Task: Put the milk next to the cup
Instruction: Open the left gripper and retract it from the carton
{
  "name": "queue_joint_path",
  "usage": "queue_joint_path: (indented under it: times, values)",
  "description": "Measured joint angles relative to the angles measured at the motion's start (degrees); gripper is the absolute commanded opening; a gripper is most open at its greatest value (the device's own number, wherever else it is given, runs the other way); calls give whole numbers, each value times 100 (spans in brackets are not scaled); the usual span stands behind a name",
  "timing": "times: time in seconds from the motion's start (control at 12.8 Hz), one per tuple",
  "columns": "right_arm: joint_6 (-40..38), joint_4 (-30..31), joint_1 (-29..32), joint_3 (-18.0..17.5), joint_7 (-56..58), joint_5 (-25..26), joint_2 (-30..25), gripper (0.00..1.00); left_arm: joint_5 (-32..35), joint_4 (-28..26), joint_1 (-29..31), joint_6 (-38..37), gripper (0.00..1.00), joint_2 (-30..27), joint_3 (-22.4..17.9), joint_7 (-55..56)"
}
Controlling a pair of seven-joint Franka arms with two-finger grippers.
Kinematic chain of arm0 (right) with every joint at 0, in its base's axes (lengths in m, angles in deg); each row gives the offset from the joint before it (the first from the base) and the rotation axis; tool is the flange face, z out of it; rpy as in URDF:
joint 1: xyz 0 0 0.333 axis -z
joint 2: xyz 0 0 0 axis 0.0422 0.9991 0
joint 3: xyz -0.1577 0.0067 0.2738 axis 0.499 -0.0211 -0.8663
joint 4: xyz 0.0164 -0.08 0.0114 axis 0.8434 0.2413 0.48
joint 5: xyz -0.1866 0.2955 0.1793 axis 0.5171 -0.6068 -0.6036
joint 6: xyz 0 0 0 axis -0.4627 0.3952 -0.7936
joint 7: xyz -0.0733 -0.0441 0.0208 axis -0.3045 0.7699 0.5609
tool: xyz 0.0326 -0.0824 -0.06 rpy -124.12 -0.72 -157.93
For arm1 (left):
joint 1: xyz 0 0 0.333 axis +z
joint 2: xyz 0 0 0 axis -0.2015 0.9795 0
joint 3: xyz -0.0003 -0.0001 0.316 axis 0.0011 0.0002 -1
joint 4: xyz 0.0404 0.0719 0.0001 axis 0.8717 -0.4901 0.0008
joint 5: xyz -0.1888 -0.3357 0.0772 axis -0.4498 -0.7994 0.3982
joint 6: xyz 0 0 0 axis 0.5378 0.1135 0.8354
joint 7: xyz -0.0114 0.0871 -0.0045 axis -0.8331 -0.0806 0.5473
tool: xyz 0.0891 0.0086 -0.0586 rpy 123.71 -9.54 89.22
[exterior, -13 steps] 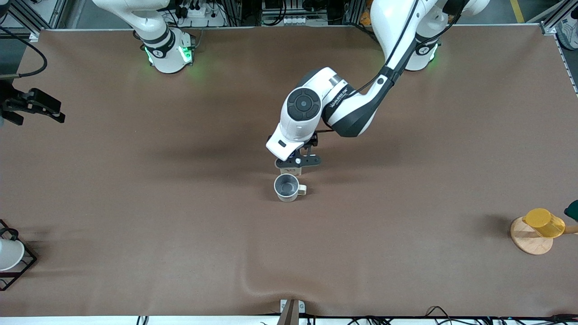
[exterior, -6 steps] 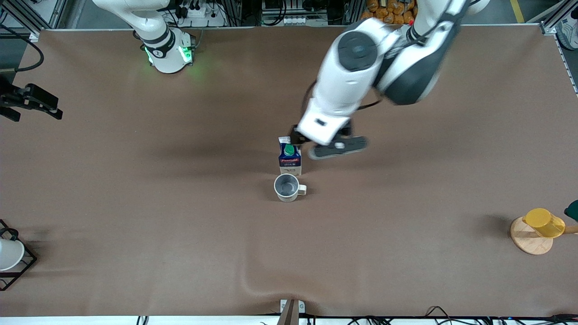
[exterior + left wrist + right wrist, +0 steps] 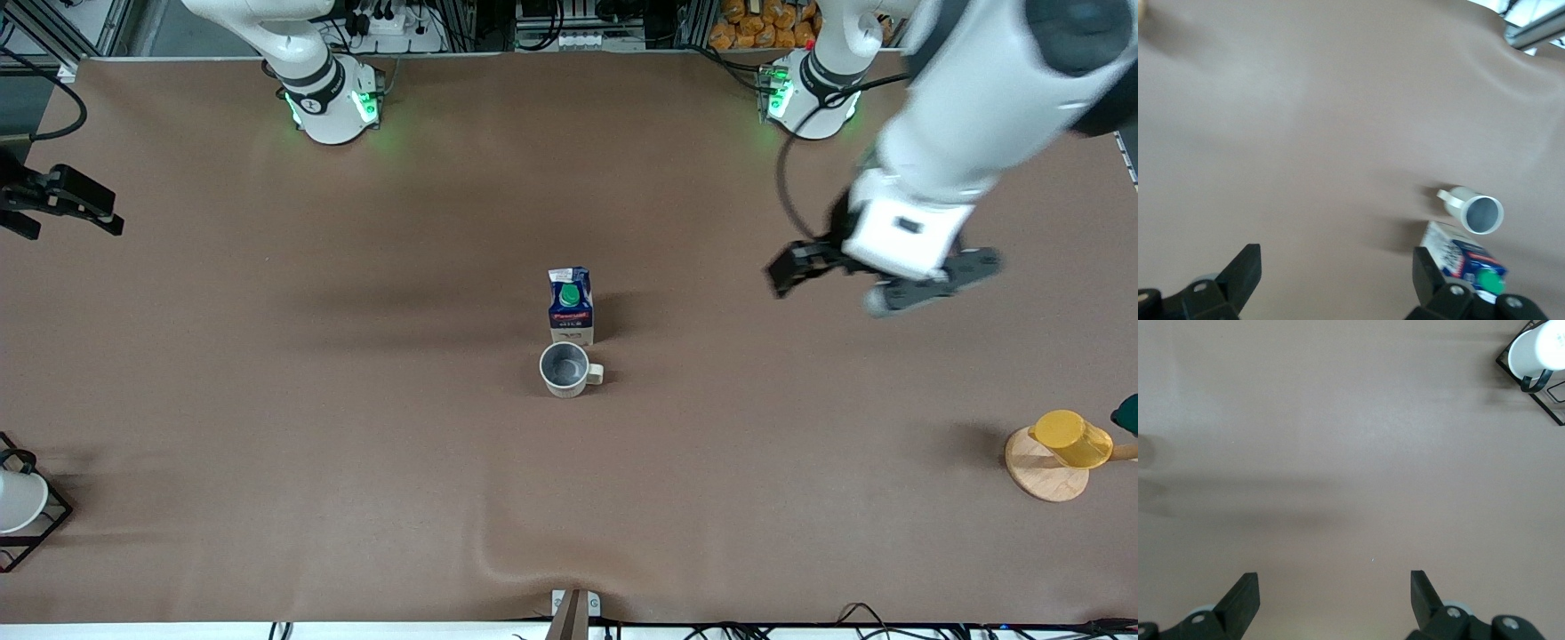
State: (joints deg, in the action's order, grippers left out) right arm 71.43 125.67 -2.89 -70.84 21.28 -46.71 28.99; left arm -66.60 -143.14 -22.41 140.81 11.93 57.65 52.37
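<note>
The milk, a dark blue carton with a green cap, stands upright on the brown table, just farther from the front camera than the cup and close beside it. The cup is a pale grey mug with a cream handle. My left gripper is open and empty, up in the air over bare table toward the left arm's end. In the left wrist view the milk and the cup show off to one side. My right gripper waits open and empty at the right arm's end, over bare table in its wrist view.
A yellow cup lies on a round wooden stand at the left arm's end, with a dark green thing beside it. A white cup in a black wire frame stands at the right arm's end and shows in the right wrist view.
My left gripper has let go of the milk, risen and swung away toward the left arm's end. The milk now stands free beside the cup. The right arm has barely moved.
</note>
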Motion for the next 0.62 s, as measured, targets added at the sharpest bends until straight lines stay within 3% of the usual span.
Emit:
queue_joint_path:
  times: [0.31, 0.62]
  values:
    - [71, -15, 0, -3, -4, 0, 0, 100, 2, -391, 905, -137, 100, -483, 7, -1692]
    - [82, -18, 0, -7, -7, 0, 0, 100, 2, -701, 1092, -195, 100, -787, 38, -2053]
